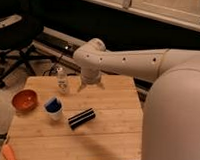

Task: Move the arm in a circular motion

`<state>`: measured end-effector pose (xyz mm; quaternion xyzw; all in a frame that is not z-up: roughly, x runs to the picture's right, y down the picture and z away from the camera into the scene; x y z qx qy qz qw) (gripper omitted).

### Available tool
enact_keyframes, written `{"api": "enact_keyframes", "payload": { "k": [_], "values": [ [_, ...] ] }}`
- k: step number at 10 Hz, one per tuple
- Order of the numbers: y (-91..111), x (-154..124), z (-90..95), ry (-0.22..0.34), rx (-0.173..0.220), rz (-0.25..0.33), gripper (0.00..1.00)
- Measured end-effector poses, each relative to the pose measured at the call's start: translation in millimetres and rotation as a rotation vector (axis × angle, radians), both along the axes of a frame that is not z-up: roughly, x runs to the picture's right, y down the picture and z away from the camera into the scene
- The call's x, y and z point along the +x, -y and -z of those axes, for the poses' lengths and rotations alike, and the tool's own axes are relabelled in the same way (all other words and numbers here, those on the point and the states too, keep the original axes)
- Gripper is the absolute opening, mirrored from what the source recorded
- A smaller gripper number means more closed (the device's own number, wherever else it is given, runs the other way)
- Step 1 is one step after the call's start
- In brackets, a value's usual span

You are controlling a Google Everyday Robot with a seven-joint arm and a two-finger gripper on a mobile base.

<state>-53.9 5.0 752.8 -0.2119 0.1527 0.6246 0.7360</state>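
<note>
My thick cream-white arm (139,63) with small dark dots reaches from the right across the wooden table (111,135) and bends down at a rounded elbow. Its small pale gripper (89,86) hangs well above the far middle of the table top, pointing down, and holds nothing that I can see. It is to the right of a small clear bottle (62,81) and behind a black cylinder (82,118).
An orange bowl (24,99) sits at the table's left. A white cup with blue contents (53,107) stands beside it. An orange object (8,153) pokes in at the bottom left. An office chair (17,46) stands behind the table on the left.
</note>
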Motion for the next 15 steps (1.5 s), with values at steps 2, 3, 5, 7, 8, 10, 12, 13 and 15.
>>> {"api": "enact_keyframes", "payload": {
  "k": [2, 3, 5, 7, 8, 10, 12, 13, 15],
  "values": [
    [52, -18, -16.5, 0.017, 0.054, -0.029, 0.8],
    [88, -19, -30.4, 0.014, 0.092, -0.046, 0.8],
    [130, 9, -52.3, -0.021, 0.146, -0.069, 0.8],
    [146, 66, -68.6, -0.086, 0.171, -0.105, 0.8],
    [143, 105, -74.5, -0.125, 0.173, -0.132, 0.8],
    [111, 188, -79.5, -0.204, 0.146, -0.197, 0.8],
    [77, 246, -73.3, -0.265, 0.118, -0.244, 0.8],
    [59, 269, -63.9, -0.29, 0.106, -0.267, 0.8],
    [37, 279, -42.7, -0.29, 0.1, -0.285, 0.8]
  ]
}}
